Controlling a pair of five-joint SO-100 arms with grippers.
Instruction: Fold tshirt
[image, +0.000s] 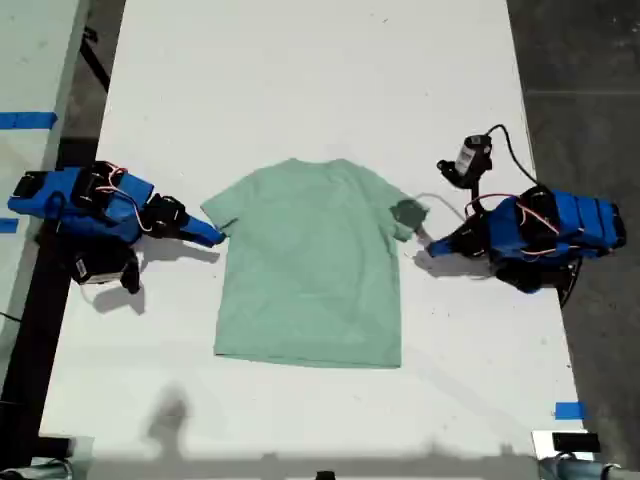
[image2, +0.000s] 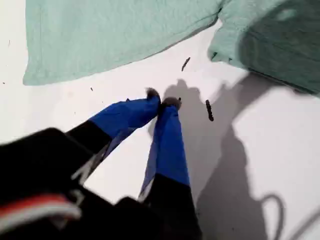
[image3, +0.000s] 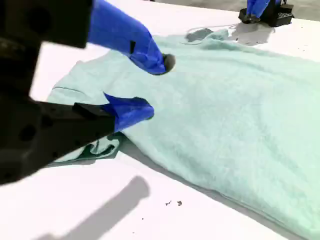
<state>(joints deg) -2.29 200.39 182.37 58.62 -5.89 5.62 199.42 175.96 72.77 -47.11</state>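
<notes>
While the tshirt (image: 310, 265) lies flat mid-frame in the exterior view, the second gripper (image3: 150, 87) gapes over its sleeve, apparently to pinch it; the first gripper (image2: 162, 103) rests closed beside the other sleeve.

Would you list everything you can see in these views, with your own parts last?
tshirt: one, pale mint green, spread flat mid-table.
table: one, white, under everything.
tape marks: three, blue; two off the table at the exterior view's left, one by the table edge at its lower right.
small device: one, black, with a black cable, by the arm at the exterior view's right.
dark specks: a few, on the table by my first gripper.
my first gripper: blue fingers closed, empty, beside the sleeve at the exterior view's right.
my second gripper: blue fingers open at the opposite sleeve.
</notes>
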